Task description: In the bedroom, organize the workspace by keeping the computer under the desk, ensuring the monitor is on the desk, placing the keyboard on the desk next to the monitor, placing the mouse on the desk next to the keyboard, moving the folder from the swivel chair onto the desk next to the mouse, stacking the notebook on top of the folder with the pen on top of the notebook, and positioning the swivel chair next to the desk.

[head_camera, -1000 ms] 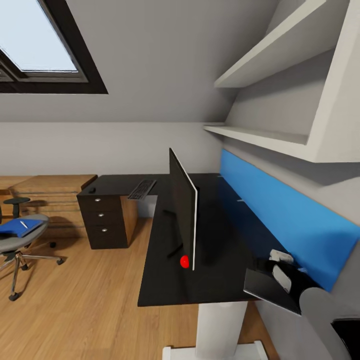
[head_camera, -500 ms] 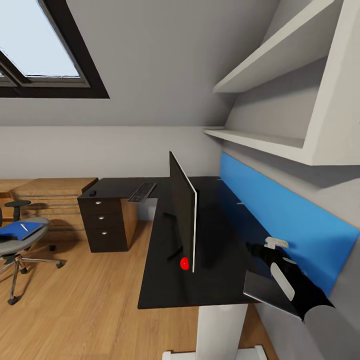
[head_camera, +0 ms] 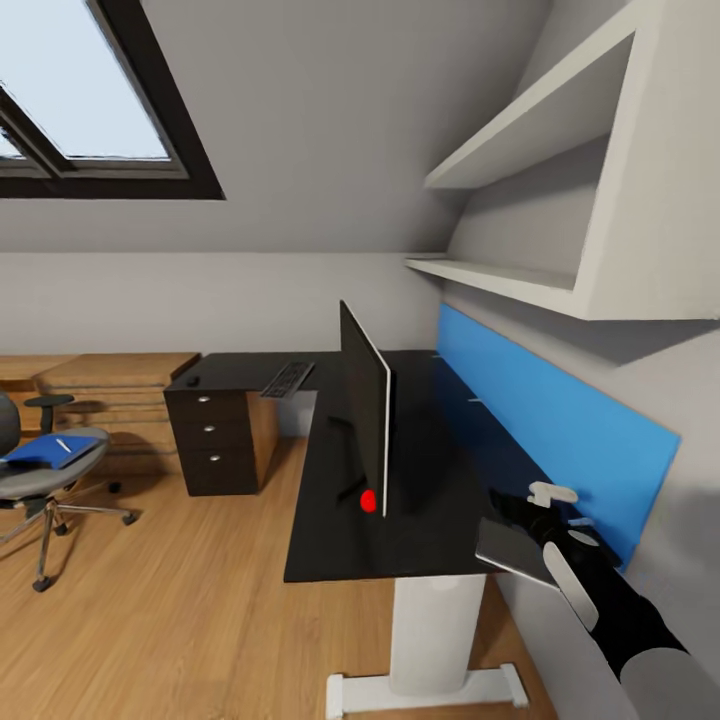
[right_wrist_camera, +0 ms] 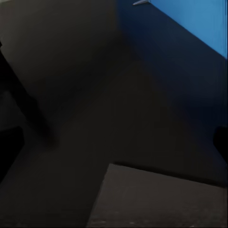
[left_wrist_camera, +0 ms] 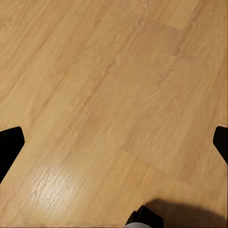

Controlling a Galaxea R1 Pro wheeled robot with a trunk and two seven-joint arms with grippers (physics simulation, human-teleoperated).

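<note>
The monitor (head_camera: 366,420) stands edge-on on the black desk (head_camera: 330,540). On the desk's far wing lie the keyboard (head_camera: 287,378) and the mouse (head_camera: 192,381). At far left, the swivel chair (head_camera: 40,478) carries the blue folder (head_camera: 42,451) with the white pen (head_camera: 63,444) on it. A dark grey notebook (head_camera: 512,552) sits at the desk's near right corner, jutting past the edge. My right gripper (head_camera: 516,508) hovers just over the notebook (right_wrist_camera: 156,199), its fingertips (right_wrist_camera: 221,141) wide apart, open. My left gripper (left_wrist_camera: 114,142) is open over bare floor. The computer is out of view.
A blue panel (head_camera: 540,420) lines the wall behind the desk, under white shelves (head_camera: 520,280). A drawer unit (head_camera: 215,440) stands under the desk's far wing. A white desk leg (head_camera: 430,640) is close in front, with wooden floor (head_camera: 150,620) between me and the chair.
The whole view has shifted slightly as the camera moved. My right arm has stretched further out over the desk's near right corner, above the notebook.
</note>
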